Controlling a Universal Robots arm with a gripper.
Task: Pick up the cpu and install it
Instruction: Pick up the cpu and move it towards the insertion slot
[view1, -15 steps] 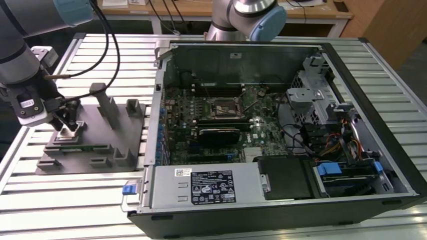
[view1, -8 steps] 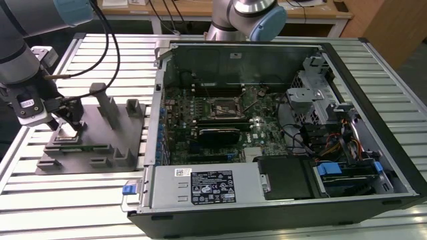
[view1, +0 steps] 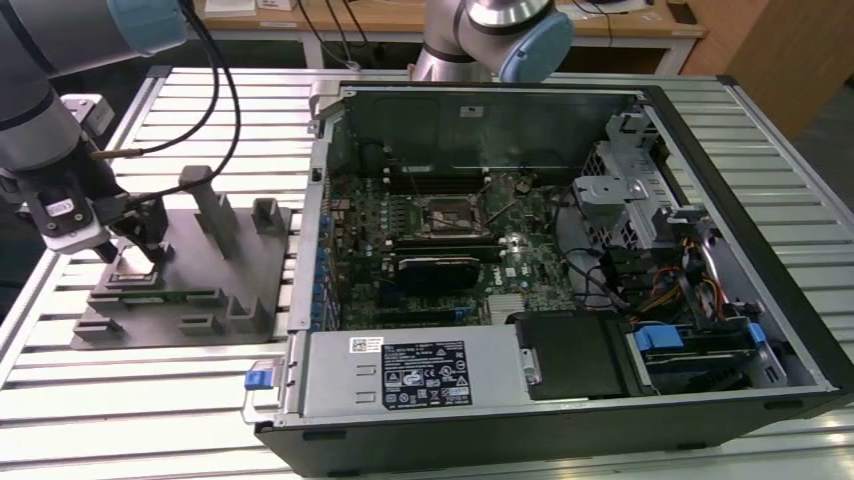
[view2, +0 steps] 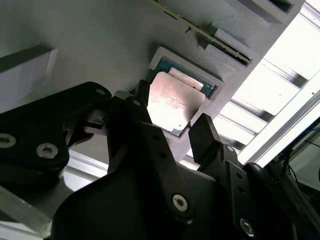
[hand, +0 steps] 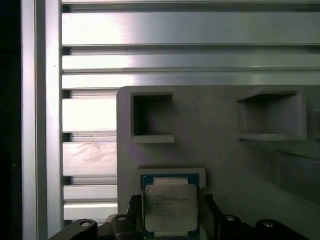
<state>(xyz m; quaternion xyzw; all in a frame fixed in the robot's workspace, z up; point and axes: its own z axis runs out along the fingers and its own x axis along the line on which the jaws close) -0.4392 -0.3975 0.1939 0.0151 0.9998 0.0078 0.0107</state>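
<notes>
The cpu (hand: 170, 206) is a small silvery square chip lying flat in a shallow recess of the grey fixture plate (view1: 200, 300) at the exterior view's left. My gripper (view1: 135, 254) hangs directly over it. In both wrist views its two black fingers (view2: 141, 114) stand on opposite sides of the cpu (view2: 176, 101) with a narrow gap to each edge, so the gripper (hand: 171, 209) is open around the chip, which still rests in its recess. The dark square socket (view1: 445, 212) sits on the motherboard inside the open computer case, to the exterior view's right.
Upright grey posts (view1: 214, 212) rise from the fixture plate close beside the gripper. The open computer case (view1: 747, 200) holds cables, drive bays and a power supply (view1: 420, 372). A second arm's base (view1: 514, 35) stands behind the case. The slatted aluminium table (view1: 160, 420) lies underneath.
</notes>
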